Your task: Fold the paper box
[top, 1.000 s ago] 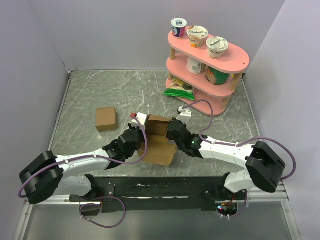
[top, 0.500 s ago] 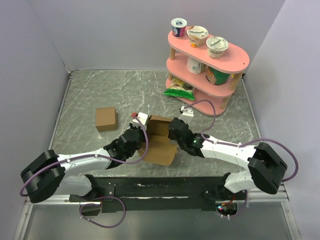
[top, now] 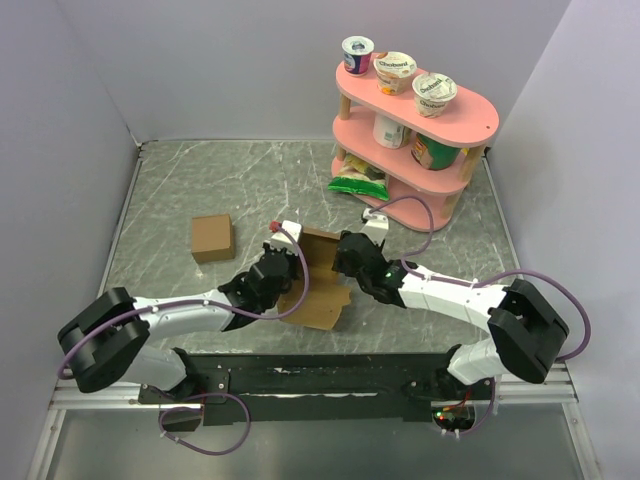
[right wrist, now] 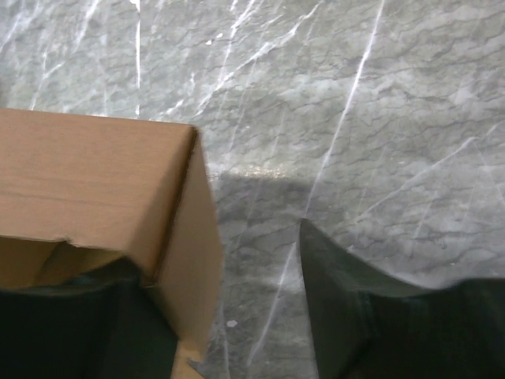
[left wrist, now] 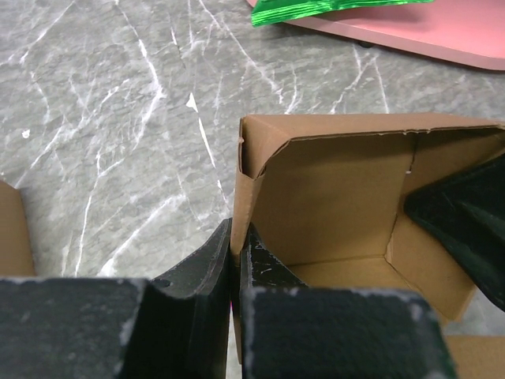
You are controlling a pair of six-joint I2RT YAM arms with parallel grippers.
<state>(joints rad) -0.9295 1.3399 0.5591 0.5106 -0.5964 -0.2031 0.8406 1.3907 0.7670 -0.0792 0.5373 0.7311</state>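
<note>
a: start at the left gripper (left wrist: 234, 237). what is it doing?
b: it is pressed together on the left wall of the paper box (left wrist: 331, 197), one finger inside and one outside, with the wall's edge caught between them.
a: and the right gripper (right wrist: 229, 260)?
b: it is spread. one finger sits inside the box and the other stands off over the marble table (right wrist: 379, 118). a corner wall lies between the jaws, unpinched.
a: which way does the box lie?
b: directly between the two arms, on the near half of the table. the raised walls are at the far end, and a flat flap runs back toward the arm bases, so the long axis goes far to near. the left arm has it. the right arm only straddles it.
a: is anything inside?
b: only one finger of each gripper. a small brown cube (top: 211, 237) sits well apart to the left. the pink shelf (top: 480, 120) at the far right carries yogurt cups (top: 397, 72) on top and a green packet (top: 358, 183) at the bottom.
a: what comes next?
b: probably the right gripper takes a fresh hold while the left steadies the box.
</note>
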